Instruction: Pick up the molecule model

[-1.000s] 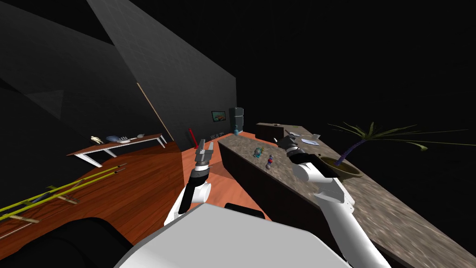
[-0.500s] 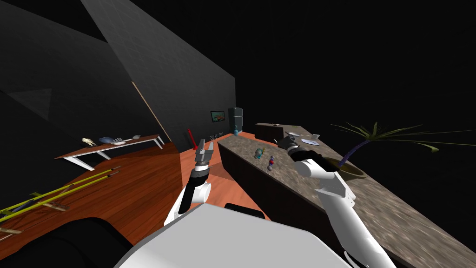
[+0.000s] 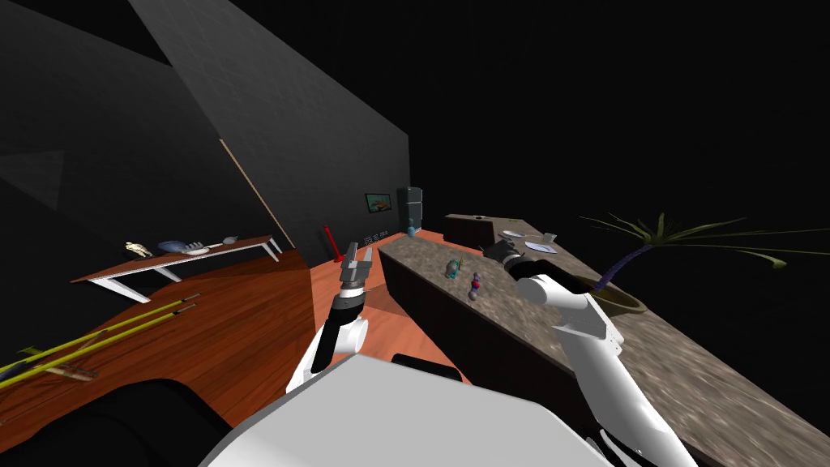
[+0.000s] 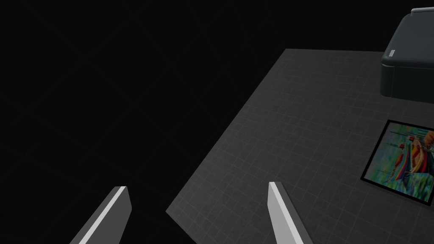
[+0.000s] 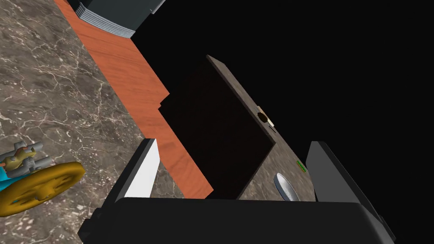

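Observation:
The molecule model (image 3: 475, 284), a short stack of red, blue and grey balls, stands on the marble counter (image 3: 527, 324) near its left edge. My right gripper (image 3: 489, 249) hovers over the counter just beyond the model and to its right, apart from it. In the right wrist view its fingers (image 5: 146, 169) stand open around nothing, above the counter (image 5: 55, 97) and beside a yellow-wheeled teal toy (image 5: 36, 186). That toy (image 3: 454, 266) sits just past the model. My left gripper (image 3: 357, 261) is raised over the floor left of the counter, open (image 4: 199, 207) and empty.
A potted palm (image 3: 609, 293) stands on the counter by my right forearm. Plates (image 3: 539, 246) lie farther along it. A dark raised block (image 5: 212, 140) closes the counter's far end. On the left are a long table (image 3: 178, 258) and yellow poles (image 3: 97, 340) on the wooden floor.
The whole head view has shifted a little, my own move. My right forearm has swung slightly rightward over the counter. The left arm has kept its pose.

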